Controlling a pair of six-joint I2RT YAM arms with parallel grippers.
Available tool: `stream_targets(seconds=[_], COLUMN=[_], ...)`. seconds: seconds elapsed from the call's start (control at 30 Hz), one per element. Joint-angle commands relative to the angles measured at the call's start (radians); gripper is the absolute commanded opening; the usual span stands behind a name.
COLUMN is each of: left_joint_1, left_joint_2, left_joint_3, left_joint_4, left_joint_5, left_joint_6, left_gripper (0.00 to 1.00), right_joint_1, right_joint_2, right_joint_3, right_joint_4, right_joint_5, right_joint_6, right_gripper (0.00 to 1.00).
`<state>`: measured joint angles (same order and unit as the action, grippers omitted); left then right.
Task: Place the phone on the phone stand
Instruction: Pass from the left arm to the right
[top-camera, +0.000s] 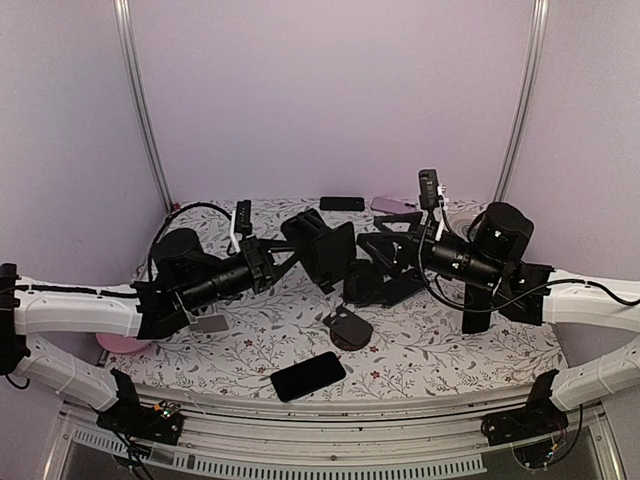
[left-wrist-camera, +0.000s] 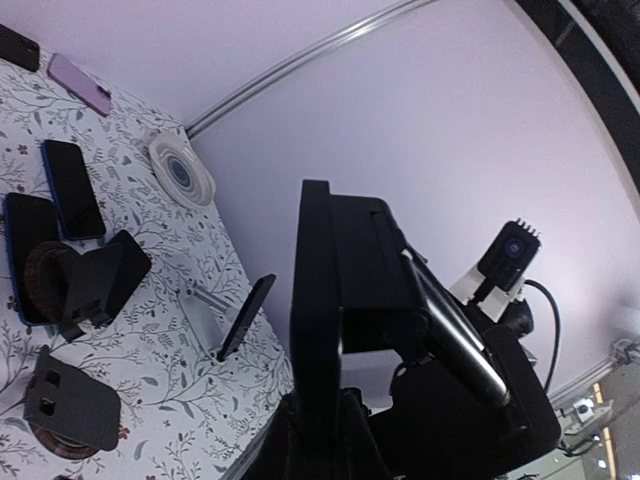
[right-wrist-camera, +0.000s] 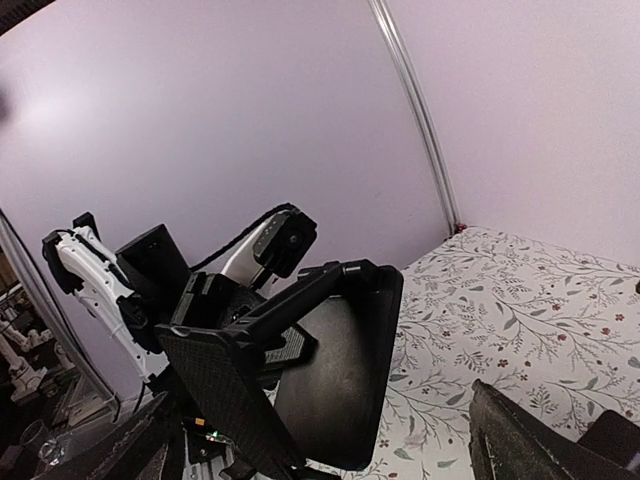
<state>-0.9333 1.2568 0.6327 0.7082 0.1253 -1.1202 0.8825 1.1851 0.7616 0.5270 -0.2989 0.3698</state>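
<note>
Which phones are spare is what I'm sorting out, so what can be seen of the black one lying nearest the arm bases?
The phone is a thin black slab with rounded corners and a glossy, blank dark face. It lies flat on the floral tablecloth, turned at a slant, near the table's front edge, between the arm bases. A black stand sits just beyond it. Only the cloth appears to touch it.

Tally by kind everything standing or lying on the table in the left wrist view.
Phones: 5
Phone stands: 3
White round disc: 1
Total: 9
</note>
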Motion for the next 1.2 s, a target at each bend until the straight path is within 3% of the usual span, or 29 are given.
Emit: stream_targets(seconds=[0.0,0.2,0.5,1.17], left_joint_1=[-0.031,-0.073,-0.097,-0.103], left_joint_2=[-0.032,-0.029,-0.019,0.011], left_joint_3=[0.064,0.13,0.163,0.182], left_joint_4=[-0.234,-0.362,-0.398,-0.399], left_joint_5=[-0.158,-0.268,-0.313,-0.313], left_joint_6=[0.113,0.178,0.214,0.225], left_gripper=[0.0,0.0,0.0,0.0], right_joint_1=[0.08,0.191,0.228,0.232], right_joint_2=[-0.043,0.001,0.095,0.133], right_joint_3=[0.012,0.077,0.141,0.165], right_joint_4=[-0.158,-0.245,-0.305,-0.291], right_joint_5=[0.295,0.499,0.56,0.44], right_joint_6=[-0.066,-0.119,-0.11,-0.066], right_gripper=[0.99,0.99,0.99,0.99])
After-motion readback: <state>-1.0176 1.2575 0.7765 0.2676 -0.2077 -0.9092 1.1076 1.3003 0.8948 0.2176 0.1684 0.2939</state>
